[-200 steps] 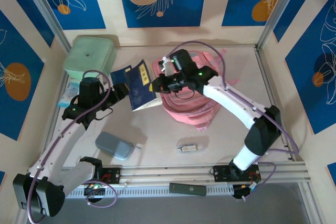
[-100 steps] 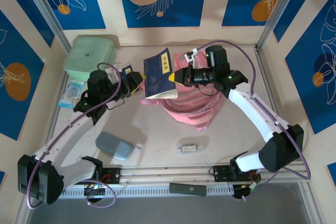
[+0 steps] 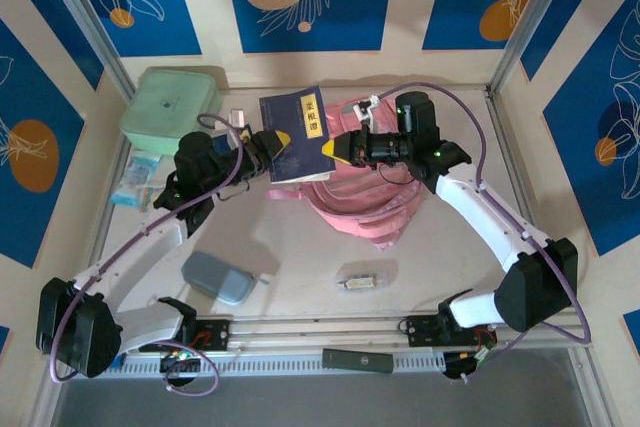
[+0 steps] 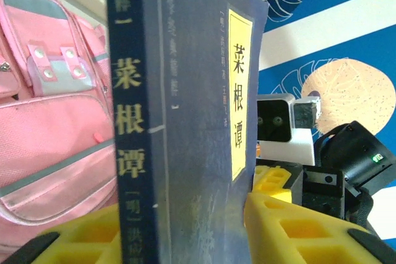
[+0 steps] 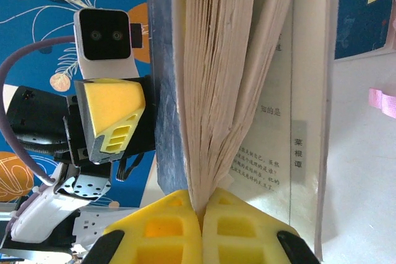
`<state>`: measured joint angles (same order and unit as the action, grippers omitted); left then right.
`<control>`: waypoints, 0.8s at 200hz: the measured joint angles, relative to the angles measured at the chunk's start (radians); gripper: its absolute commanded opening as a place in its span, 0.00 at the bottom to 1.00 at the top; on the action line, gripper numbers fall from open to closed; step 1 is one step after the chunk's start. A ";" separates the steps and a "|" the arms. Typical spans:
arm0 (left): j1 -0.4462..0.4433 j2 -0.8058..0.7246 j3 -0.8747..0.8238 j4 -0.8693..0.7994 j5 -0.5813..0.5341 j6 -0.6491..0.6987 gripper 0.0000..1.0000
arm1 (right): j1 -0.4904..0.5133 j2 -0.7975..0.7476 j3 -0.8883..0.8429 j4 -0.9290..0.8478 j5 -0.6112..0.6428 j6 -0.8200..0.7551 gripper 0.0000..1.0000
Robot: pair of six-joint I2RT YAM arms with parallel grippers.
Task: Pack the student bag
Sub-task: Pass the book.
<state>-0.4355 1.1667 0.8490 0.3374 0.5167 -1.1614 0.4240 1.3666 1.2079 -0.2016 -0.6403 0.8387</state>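
At the near edge a dark flat bar (image 3: 358, 359) lies along the rail. Beyond it the worktop (image 3: 300, 247) is mostly bare. A grey-blue pouch (image 3: 218, 277) sits left of centre and a small clear item (image 3: 358, 282) right of centre, well apart, with open surface between them. Further back the student bag (image 3: 362, 209) lies slumped right of centre. Over its left edge a dark blue book (image 3: 298, 127) is held off the surface. The left tool (image 3: 274, 145) clamps it across the covers at the spine, and the right tool (image 3: 334, 150) is closed on a sheaf of its pages. A mint-green box (image 3: 172, 105) occupies the far left corner, with a small packet (image 3: 135, 179) just nearer along the left wall.
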 measured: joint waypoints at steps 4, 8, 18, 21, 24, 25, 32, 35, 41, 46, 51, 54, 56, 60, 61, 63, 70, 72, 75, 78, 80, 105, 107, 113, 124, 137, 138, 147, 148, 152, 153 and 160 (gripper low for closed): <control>0.000 0.002 0.002 0.000 0.000 -0.003 0.32 | 0.000 0.000 0.000 0.000 0.000 0.000 0.00; -0.001 0.005 0.004 0.000 0.002 0.000 0.30 | 0.000 0.000 0.000 0.000 0.001 -0.002 0.00; -0.002 0.015 0.011 0.000 0.006 -0.006 0.27 | -0.002 0.000 0.000 -0.002 0.002 -0.007 0.00; -0.003 0.017 0.013 0.000 0.008 -0.002 0.26 | -0.002 0.000 0.000 -0.003 0.002 -0.008 0.00; -0.003 0.020 0.014 0.000 0.008 -0.006 0.26 | -0.003 0.000 0.000 -0.005 0.003 -0.012 0.00; -0.003 0.021 0.015 0.000 0.009 -0.006 0.25 | -0.003 0.000 0.000 -0.005 0.003 -0.013 0.00; -0.004 0.026 0.017 0.000 0.011 -0.008 0.23 | -0.006 0.000 0.000 -0.010 0.005 -0.020 0.00; -0.004 0.027 0.018 0.000 0.014 -0.008 0.21 | -0.006 0.000 0.000 -0.013 0.005 -0.022 0.00; -0.005 0.029 0.018 0.000 0.016 -0.008 0.17 | -0.006 0.000 0.000 -0.020 0.008 -0.027 0.00; -0.005 0.031 0.019 -0.001 0.018 -0.008 0.13 | -0.008 0.000 0.000 -0.027 0.011 -0.033 0.00; -0.005 0.032 0.019 -0.002 0.019 -0.011 0.07 | -0.008 0.000 0.000 -0.033 0.013 -0.038 0.02; -0.006 0.033 0.020 -0.001 0.022 -0.002 0.05 | -0.008 0.000 0.000 -0.037 0.015 -0.040 0.04; -0.006 0.034 0.020 -0.002 0.023 -0.006 0.03 | -0.008 0.000 0.000 -0.039 0.016 -0.042 0.06; -0.006 0.034 0.021 -0.002 0.024 0.001 0.00 | -0.009 0.000 0.000 -0.043 0.016 -0.045 0.10; -0.006 0.035 0.022 -0.002 0.025 -0.003 0.00 | -0.010 0.000 0.000 -0.045 0.016 -0.045 0.11; -0.006 0.035 0.023 -0.002 0.026 -0.005 0.00 | -0.010 0.000 0.000 -0.047 0.016 -0.045 0.13; -0.008 0.037 0.025 -0.003 0.028 -0.001 0.00 | -0.011 0.000 0.000 -0.051 0.016 -0.047 0.24; -0.008 0.037 0.026 -0.003 0.028 -0.002 0.00 | -0.011 0.000 0.000 -0.053 0.015 -0.048 0.28; -0.008 0.038 0.027 -0.003 0.031 -0.004 0.00 | -0.011 0.000 0.000 -0.054 0.016 -0.058 0.35; -0.009 0.039 0.029 -0.002 0.032 -0.005 0.00 | -0.012 0.000 0.000 -0.058 0.017 -0.050 0.42; -0.009 0.039 0.029 -0.002 0.032 -0.005 0.00 | -0.013 -0.001 0.000 -0.060 0.017 -0.057 0.47; -0.013 0.048 0.048 0.003 0.035 -0.010 0.00 | -0.031 -0.009 -0.001 -0.088 0.028 -0.051 0.91; -0.014 0.049 0.050 0.006 0.036 -0.013 0.00 | -0.032 -0.010 -0.002 -0.088 0.028 -0.049 0.94; -0.017 0.056 0.056 0.018 0.038 -0.016 0.00 | -0.041 -0.016 -0.009 -0.086 0.026 -0.038 1.00; -0.024 0.071 0.068 0.041 0.042 -0.024 0.00 | -0.058 -0.025 -0.026 -0.080 0.018 -0.024 0.99; -0.037 0.097 0.082 0.080 0.050 -0.040 0.00 | -0.075 -0.028 -0.048 -0.060 -0.006 0.008 0.99; -0.037 0.098 0.083 0.082 0.051 -0.042 0.00 | -0.076 -0.028 -0.049 -0.060 -0.007 0.009 0.99; -0.046 0.118 0.093 0.109 0.057 -0.053 0.00 | -0.082 -0.027 -0.063 -0.039 -0.024 0.032 0.99; -0.047 0.120 0.094 0.111 0.057 -0.055 0.00 | -0.082 -0.026 -0.065 -0.036 -0.028 0.037 0.99; -0.051 0.129 0.098 0.124 0.060 -0.059 0.00 | -0.082 -0.025 -0.069 -0.027 -0.037 0.046 0.99; -0.052 0.132 0.099 0.129 0.060 -0.063 0.00 | -0.082 -0.024 -0.071 -0.022 -0.041 0.050 0.99; -0.058 0.147 0.104 0.150 0.063 -0.069 0.00 | -0.080 -0.019 -0.076 0.002 -0.059 0.071 0.99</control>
<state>-0.4931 1.3136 0.9531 0.4873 0.5793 -1.2304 0.3435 1.3472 1.1320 -0.1997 -0.6991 0.9092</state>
